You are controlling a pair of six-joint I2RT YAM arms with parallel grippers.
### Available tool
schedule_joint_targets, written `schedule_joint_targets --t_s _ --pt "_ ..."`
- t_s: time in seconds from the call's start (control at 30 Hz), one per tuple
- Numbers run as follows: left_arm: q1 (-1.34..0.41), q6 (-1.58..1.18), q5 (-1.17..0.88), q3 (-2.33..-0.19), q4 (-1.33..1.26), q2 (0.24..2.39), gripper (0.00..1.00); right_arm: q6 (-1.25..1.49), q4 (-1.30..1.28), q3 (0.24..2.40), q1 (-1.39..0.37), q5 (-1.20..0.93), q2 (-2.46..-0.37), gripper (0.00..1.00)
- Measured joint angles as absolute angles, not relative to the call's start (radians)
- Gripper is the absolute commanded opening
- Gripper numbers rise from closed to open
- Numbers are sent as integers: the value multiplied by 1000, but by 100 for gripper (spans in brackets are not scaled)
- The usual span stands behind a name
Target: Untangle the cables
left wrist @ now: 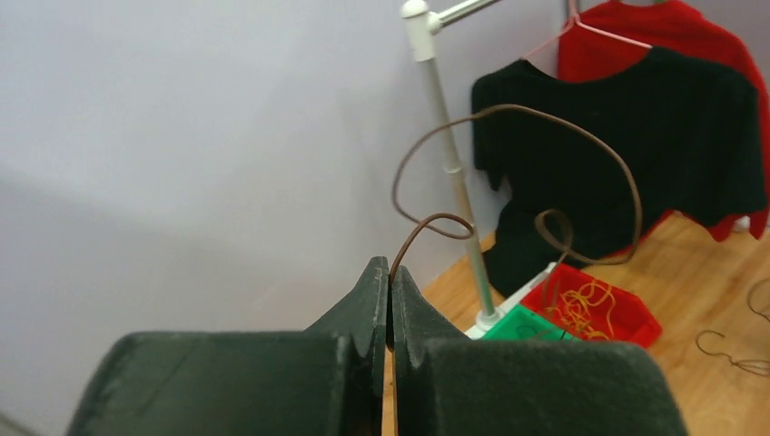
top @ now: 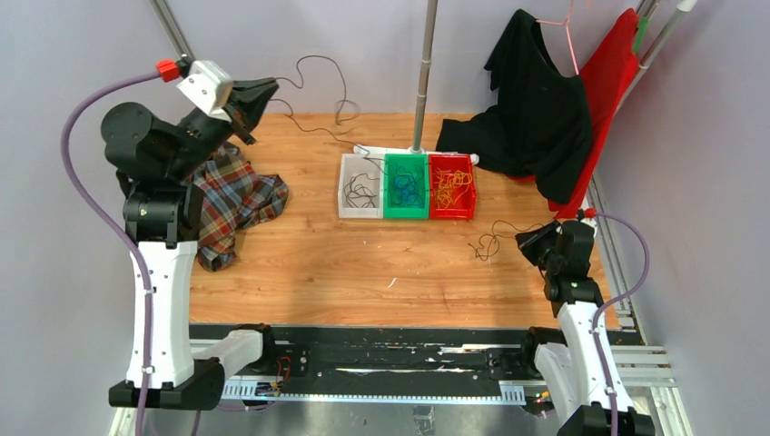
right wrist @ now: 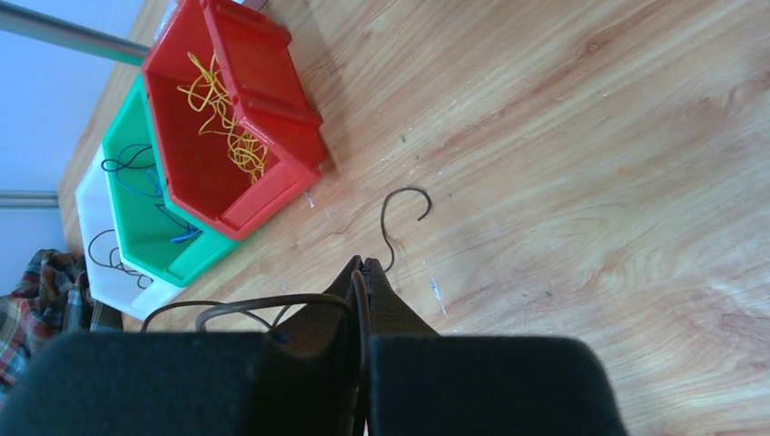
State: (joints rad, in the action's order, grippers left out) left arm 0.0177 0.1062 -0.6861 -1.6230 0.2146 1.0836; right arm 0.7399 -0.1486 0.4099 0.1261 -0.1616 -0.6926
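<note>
Cable number one (left wrist: 518, 106), dark brown, loops away from the raised left gripper (left wrist: 389, 268), which is clamped partway along it. Cable number two (right wrist: 385, 227) lies on the table (right wrist: 590, 136), pinched by the low right gripper (right wrist: 366, 263). White bin (top: 360, 215) sits between them, nearer the left arm, I'd say.

Top cam high above near edge, looking down on whole wooden table (top: 363, 263); left wrist cam lifted, facing level toward back wall (left wrist: 182, 136), pole (left wrist: 454, 182), black shirt (left wrist: 690, 136); right wrist cam low, close over tabletop; all 3 share red bin (top: 451, 214) & green bin (top: 405, 214)
</note>
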Motion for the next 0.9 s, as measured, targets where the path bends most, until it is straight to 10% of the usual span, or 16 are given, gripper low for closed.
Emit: schedule_joint_targets --t_s 0.9 --pt "-279 234 -616 -1507 104 1351 0 731 -109 380 126 -191 -658 1"
